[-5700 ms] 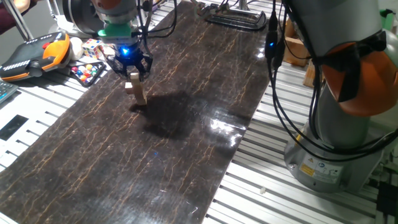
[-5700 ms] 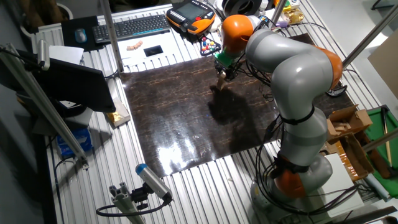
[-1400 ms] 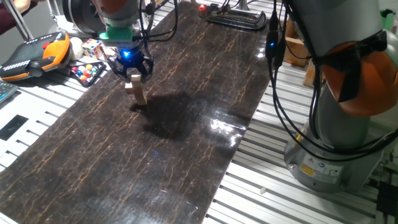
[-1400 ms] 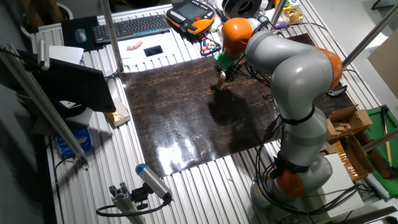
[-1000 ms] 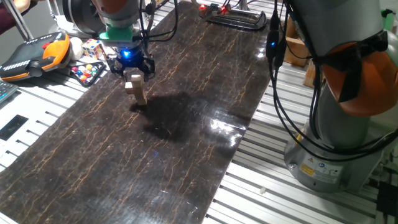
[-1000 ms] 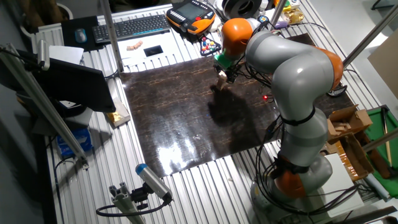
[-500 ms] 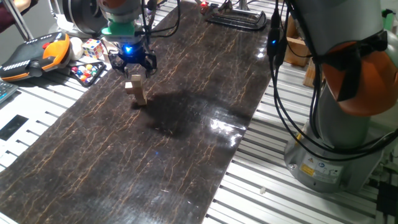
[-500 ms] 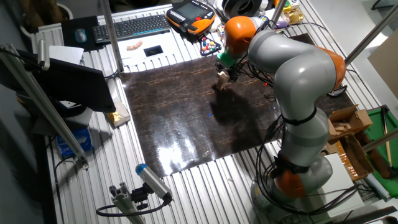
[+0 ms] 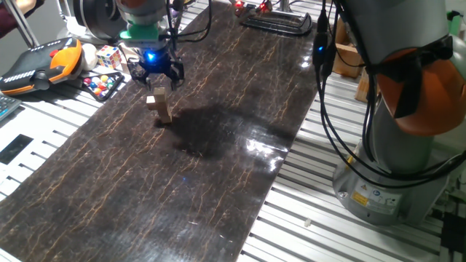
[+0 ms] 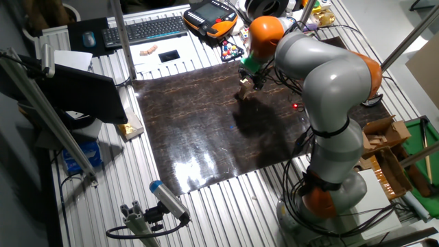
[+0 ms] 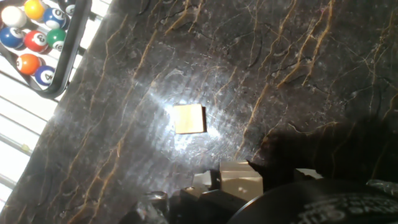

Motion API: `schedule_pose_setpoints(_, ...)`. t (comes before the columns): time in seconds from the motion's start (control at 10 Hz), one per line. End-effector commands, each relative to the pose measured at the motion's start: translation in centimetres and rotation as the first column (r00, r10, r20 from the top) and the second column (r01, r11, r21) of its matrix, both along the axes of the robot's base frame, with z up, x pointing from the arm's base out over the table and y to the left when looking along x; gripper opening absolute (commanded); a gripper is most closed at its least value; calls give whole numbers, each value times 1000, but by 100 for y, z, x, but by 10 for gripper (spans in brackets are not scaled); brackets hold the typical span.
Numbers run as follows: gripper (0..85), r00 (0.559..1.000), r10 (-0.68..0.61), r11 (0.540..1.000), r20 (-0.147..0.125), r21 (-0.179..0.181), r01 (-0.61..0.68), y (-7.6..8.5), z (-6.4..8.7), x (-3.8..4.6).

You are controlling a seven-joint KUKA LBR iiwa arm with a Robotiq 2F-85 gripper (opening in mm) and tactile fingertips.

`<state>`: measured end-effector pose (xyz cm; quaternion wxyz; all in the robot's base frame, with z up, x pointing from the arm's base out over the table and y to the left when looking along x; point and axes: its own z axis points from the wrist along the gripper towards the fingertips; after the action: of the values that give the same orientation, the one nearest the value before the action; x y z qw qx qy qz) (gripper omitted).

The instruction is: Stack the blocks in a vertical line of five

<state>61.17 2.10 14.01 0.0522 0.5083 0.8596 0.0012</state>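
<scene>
The blocks (image 9: 159, 106) are standing as a short, slightly crooked stack on the dark marbled surface (image 9: 218, 145), toward its far left part in one fixed view; how many cubes are in it cannot be told there, since they are blurring together. The other fixed view is showing the same stack (image 10: 243, 91) only as a small tan speck under the arm's orange joint. The hand view is showing it at the bottom edge, by the fingers; the square face (image 11: 189, 118) lit by a bright glare is a separate cube. The gripper (image 9: 156, 73) is hanging just above the stack, not touching it, its dark fingers spread apart with nothing between them and a blue light glowing on its body; in the other fixed view it (image 10: 250, 77) is too small to read. The hand view is catching a grey finger (image 11: 239, 179) at the bottom edge, near the stack's top face but apart from it. That view is also showing a rack of billiard balls (image 11: 34, 31) at the upper left, off the surface, which one fixed view is showing as a small tray (image 9: 102, 84) beside a Rubik's cube (image 9: 109, 54) and an orange pendant (image 9: 44, 64). Only the other fixed view is taking in the keyboard (image 10: 144, 30).
</scene>
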Motion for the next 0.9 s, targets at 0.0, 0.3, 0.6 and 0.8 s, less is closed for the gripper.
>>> schedule_pose_setpoints(0.0,663,1000,6,1000,-5,3,-6,3,45,-12)
schedule_pose_setpoints(0.3,373,997,75,997,-20,25,-74,13,139,-72)
schedule_pose_setpoints(0.6,10,990,135,990,-46,36,-134,56,231,-113)
schedule_pose_setpoints(0.8,10,982,180,983,-50,44,-177,56,231,-113)
